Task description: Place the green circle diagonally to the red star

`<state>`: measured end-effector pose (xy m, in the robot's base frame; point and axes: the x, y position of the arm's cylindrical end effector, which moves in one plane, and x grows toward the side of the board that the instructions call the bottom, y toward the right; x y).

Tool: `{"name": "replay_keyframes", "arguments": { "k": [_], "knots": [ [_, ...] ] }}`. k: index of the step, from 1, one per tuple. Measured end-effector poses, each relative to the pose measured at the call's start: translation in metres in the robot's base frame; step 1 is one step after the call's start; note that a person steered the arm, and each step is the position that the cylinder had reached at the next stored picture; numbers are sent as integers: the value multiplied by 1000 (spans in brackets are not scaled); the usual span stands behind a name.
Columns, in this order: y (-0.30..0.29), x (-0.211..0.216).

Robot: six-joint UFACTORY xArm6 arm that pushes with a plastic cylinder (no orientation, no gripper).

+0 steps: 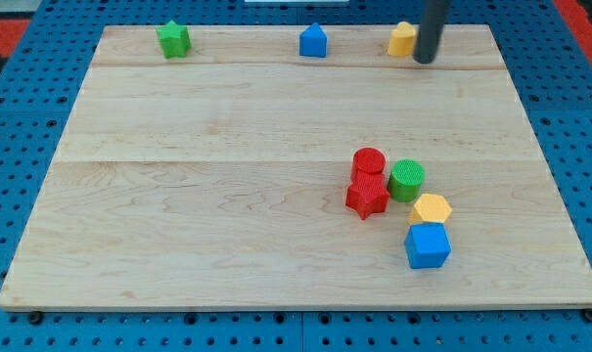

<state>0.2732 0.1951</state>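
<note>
right of centre on your wooden board (227, 225), the green circle (407, 180) sits beside the red cylinder (369, 162), up and right of the red star (367, 197), with a yellow hexagon (432, 208) and blue cube (428, 244) below. my tip (425, 59), a bare rod holding nothing, stands at the top edge beside a yellow block (402, 39), well apart from the cluster.
</note>
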Motion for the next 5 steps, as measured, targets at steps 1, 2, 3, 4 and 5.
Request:
{"name": "replay_keyframes", "arguments": {
  "k": [1,2,3,4,5],
  "knots": [
    [36,0],
    [37,0],
    [37,7],
    [37,35],
    [36,77]
  ]
}}
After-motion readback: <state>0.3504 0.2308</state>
